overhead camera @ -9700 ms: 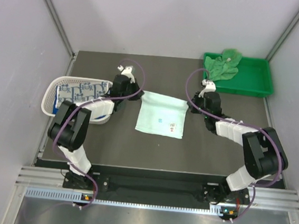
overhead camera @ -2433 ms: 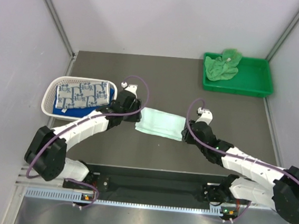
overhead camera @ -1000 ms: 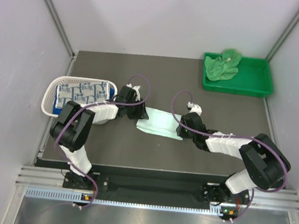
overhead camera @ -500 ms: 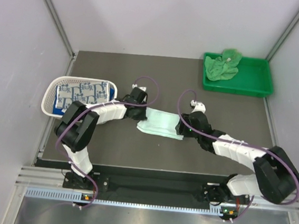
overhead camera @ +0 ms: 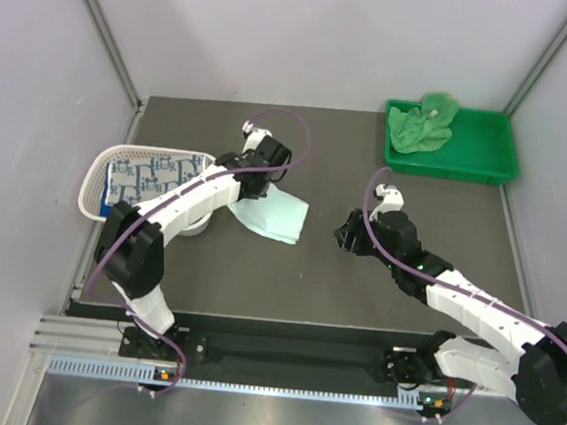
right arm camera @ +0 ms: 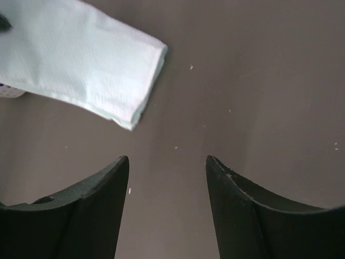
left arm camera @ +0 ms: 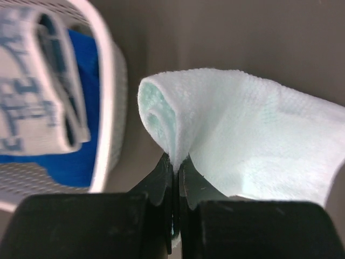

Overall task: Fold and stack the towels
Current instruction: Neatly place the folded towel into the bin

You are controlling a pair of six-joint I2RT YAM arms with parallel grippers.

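My left gripper (overhead camera: 267,179) is shut on a bunched edge of the folded pale mint towel (overhead camera: 278,216), which hangs from it just right of the basket. In the left wrist view the jaws (left arm camera: 175,162) pinch the mint towel (left arm camera: 259,124) with no gap. My right gripper (overhead camera: 347,234) stands open to the right of that towel, apart from it. Its wrist view shows nothing between the fingers (right arm camera: 167,159), with the mint towel (right arm camera: 81,59) at upper left. A blue-grey patterned towel (overhead camera: 151,175) lies folded in the basket on a royal blue towel (left arm camera: 81,108). A crumpled green towel (overhead camera: 423,120) sits in the tray.
The white lattice basket (overhead camera: 96,176) stands at the left edge of the dark table. The rigid green tray (overhead camera: 474,163) sits at the back right corner. Grey walls close in the left, right and back sides.
The left gripper shut on the mint towel and carried it up and leftwards toward the basket. The right gripper let go of the towel, opened and rose a little.
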